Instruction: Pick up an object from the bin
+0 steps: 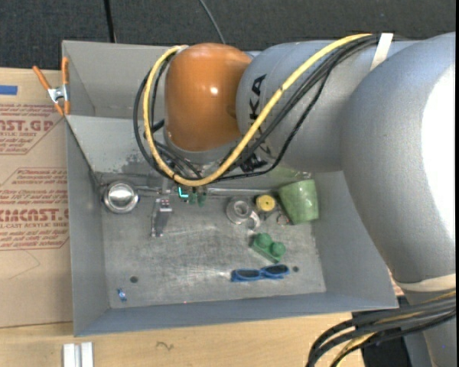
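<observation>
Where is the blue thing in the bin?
In the camera view, the blue thing lies flat on the floor of the bin, toward the lower right, just under the small green piece and close to the front wall.

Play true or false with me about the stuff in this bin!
1. A shiny silver round thing lies on the left of the bin. True.
2. The blue thing lies by the far wall. False: it lies near the front wall.
3. The green cup lies on the right, near a little yellow round thing. True.
4. The gripper is over the green cup. False: it is over bare floor, just right of the silver round thing.
</observation>
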